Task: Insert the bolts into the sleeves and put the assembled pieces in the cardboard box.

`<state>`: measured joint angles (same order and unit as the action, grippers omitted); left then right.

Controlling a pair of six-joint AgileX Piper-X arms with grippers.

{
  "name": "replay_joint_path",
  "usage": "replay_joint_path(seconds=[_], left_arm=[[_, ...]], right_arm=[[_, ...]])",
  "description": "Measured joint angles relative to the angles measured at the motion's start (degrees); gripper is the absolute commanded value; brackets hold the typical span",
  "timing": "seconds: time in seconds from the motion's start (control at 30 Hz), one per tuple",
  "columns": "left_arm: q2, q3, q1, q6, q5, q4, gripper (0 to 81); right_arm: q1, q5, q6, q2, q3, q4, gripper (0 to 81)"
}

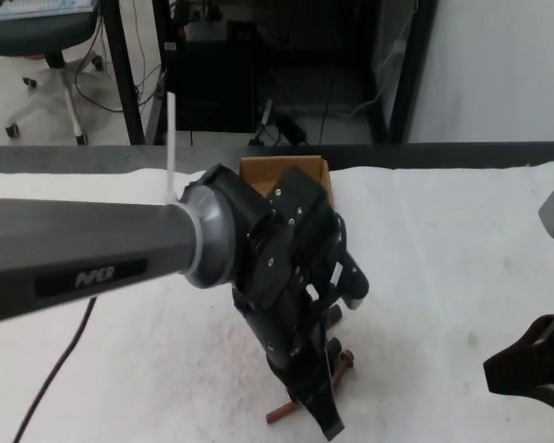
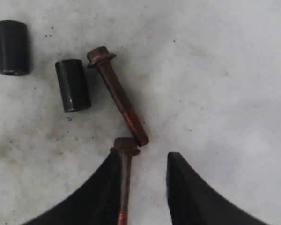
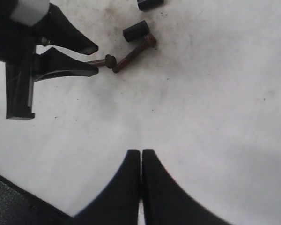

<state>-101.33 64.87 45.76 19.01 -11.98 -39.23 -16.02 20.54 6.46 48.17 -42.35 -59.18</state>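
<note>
The left arm (image 1: 92, 249) reached in over the bench with its wrist bent down, so the left gripper (image 2: 145, 154) pointed at the white cloth (image 2: 225, 70). Its fingers stood apart, closed on nothing. A copper bolt (image 2: 126, 146) lay on the cloth in the gap, along the inner side of one finger, its head just past the fingertips. A second bolt (image 2: 117, 96) lay slanted just beyond, its threaded tip at the first bolt's head. Beside its head lay a black sleeve (image 2: 72, 84), and another sleeve (image 2: 12, 47) lay farther out. Beyond the arm stood the cardboard box (image 1: 282, 169). The right gripper (image 3: 140, 153) hung well off to the side, fingers pressed together, empty.
</note>
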Motion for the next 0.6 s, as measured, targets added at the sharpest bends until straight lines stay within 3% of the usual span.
replay_joint_path(seconds=[0.6], left_arm=[[-3.7,0.2,0.0,2.0,5.6,-1.5,30.3]], right_arm=[[0.0,3.2,0.0,0.0,0.0,0.0,0.8]])
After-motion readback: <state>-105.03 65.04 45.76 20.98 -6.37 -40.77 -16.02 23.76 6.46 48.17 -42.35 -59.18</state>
